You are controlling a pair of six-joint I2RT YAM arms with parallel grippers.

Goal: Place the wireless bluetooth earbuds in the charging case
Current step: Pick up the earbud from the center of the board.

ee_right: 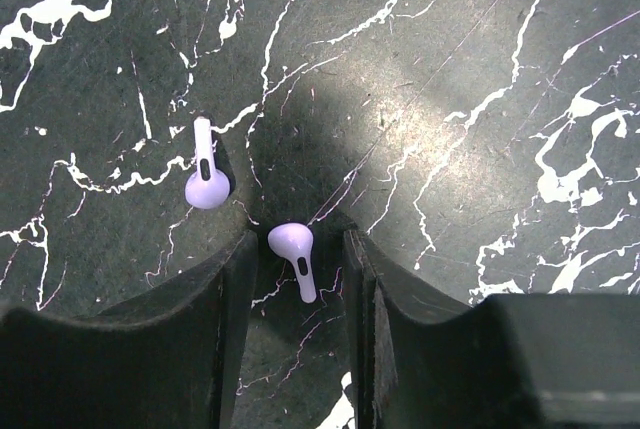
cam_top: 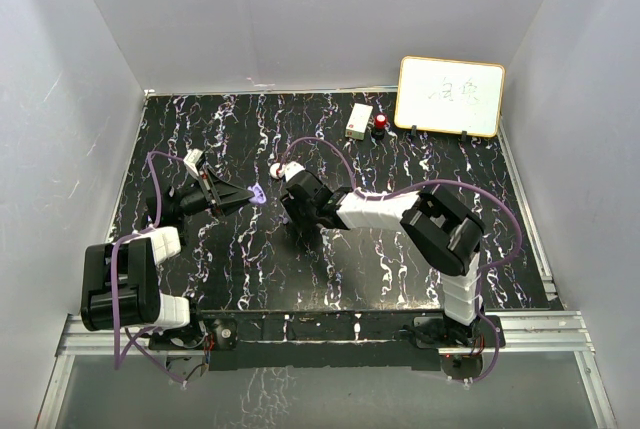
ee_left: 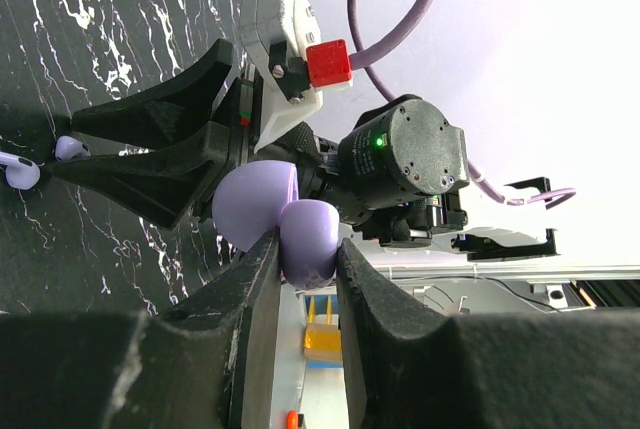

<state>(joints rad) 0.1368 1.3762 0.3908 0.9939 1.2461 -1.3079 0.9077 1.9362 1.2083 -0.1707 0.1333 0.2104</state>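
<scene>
Right wrist view: my right claw (ee_right: 299, 237) points down at a slant to the worktop (ee_right: 480, 69); jaws partly open, gripping nothing; earbud A (ee_right: 295, 254), purple, lies flat between the two fingers with a sliver of worktop showing on either side of it; earbud B (ee_right: 207, 174), also purple, lies just beyond one finger; the two are near each other, not touching; no case appears in this view.

Left wrist view: my left claw (ee_left: 307, 242) is closed tight on the charging case (ee_left: 262, 199); the case is purple and hinged open into two rounded halves; the fingers pinch one half, the other stands clear above them; whether the case touches the worktop I cannot tell; the right claw appears side-on here, tips down at both earbuds.

Top view: the two claws stand near each other at mid-worktop, the case at the left claw's tip; an earbud shows just left of the right claw's tips; only here do I see a small white round item (cam_top: 277, 171) just beyond the right claw, too small to identify; white box (cam_top: 359, 121), red knob (cam_top: 381, 124) just beside it and a framed whiteboard (cam_top: 450, 96) sit along the far edge.

Surface: black, veined white like marble; plain white walls (cam_top: 300, 9) on three sides; metal rail (cam_top: 540, 327) along the near edge; purple cables (cam_top: 320, 149) loop from both arms.
</scene>
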